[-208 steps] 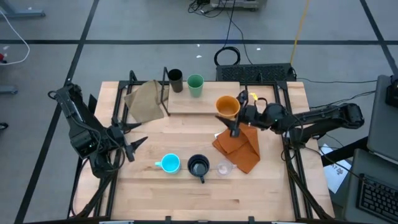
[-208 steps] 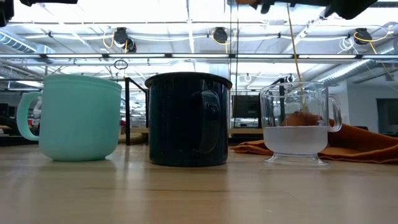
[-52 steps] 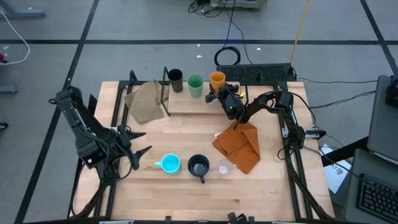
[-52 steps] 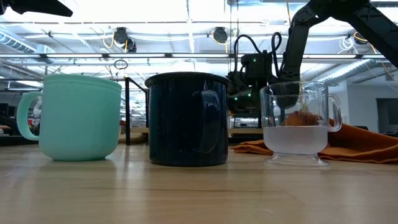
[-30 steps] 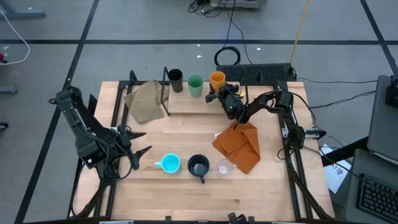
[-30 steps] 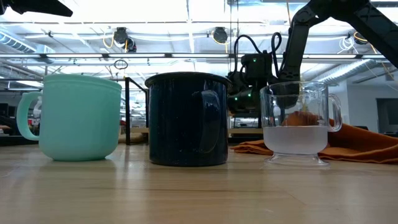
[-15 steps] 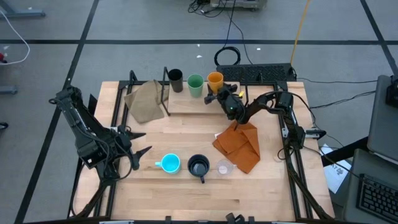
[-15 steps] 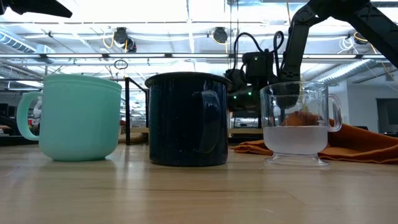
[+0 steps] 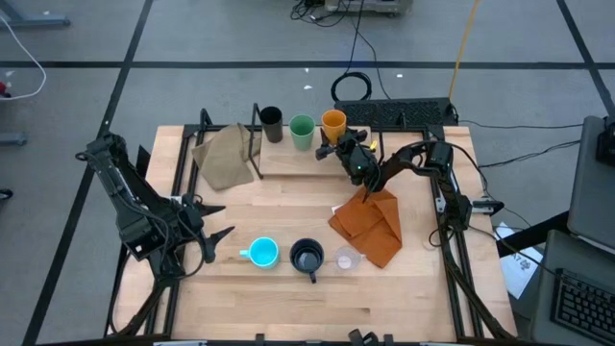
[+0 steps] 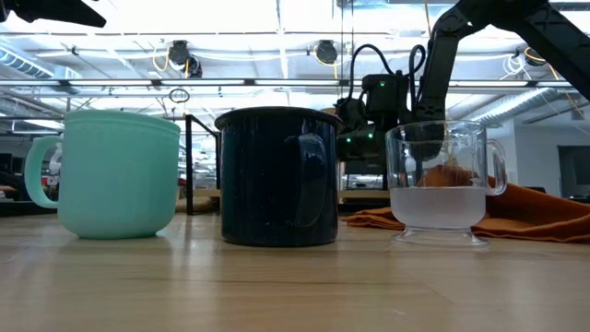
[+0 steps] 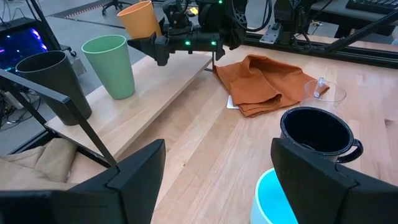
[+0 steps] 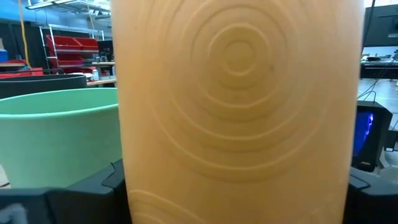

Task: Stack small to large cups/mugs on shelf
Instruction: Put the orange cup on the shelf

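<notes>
The orange cup is over the shelf, beside the green cup and the dark brown cup, which stand on their bases. My right gripper is shut on the orange cup, which fills the right wrist view. The light blue mug, the dark navy mug and the small clear cup stand in a row near the table's near edge. My left gripper waits open, left of the light blue mug. My right gripper pinches the orange cup between its two fingers, one on each side of its lower wall. The fingers come about level, slanting from the table's near-right side. The cup stays upright, mouth up. Whether its base touches the shelf, I cannot tell.
An orange cloth lies crumpled below the right arm, right of the clear cup. A tan cloth lies at the shelf's left end beside a black post. Bare tabletop stretches between the shelf and the mug row.
My right gripper has come down and moved well across toward the green cup, carrying the orange cup with it. The other cups and mugs have stayed in place.
</notes>
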You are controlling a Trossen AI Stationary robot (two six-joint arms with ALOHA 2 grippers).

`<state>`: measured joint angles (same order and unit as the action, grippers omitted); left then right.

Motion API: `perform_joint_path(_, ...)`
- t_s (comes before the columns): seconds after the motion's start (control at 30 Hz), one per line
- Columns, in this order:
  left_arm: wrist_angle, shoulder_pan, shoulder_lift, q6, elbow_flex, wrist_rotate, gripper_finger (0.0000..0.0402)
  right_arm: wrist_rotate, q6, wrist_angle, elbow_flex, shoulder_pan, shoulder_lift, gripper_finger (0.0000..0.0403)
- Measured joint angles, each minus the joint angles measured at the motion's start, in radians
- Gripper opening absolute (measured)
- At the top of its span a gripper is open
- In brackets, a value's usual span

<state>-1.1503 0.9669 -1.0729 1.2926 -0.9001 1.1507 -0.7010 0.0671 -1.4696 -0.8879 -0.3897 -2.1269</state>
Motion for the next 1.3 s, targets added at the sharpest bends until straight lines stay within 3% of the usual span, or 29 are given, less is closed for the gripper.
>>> perform_joint_path(0.73,0.002,0.0,0.0,0.003,0.0,-0.002,0.0292,-0.006,0.005,0.003,0.0,0.0,0.0,0.0296)
perform_joint_path(1.07,0.003,0.0,0.0,0.006,0.0,-0.002,0.0292,-0.01,0.05,0.017,0.0,0.002,0.0,0.0354)
perform_joint_path(1.3,0.003,0.0,0.0,0.008,0.0,-0.002,0.0292,-0.011,0.053,0.018,0.0,0.002,0.001,0.0358)
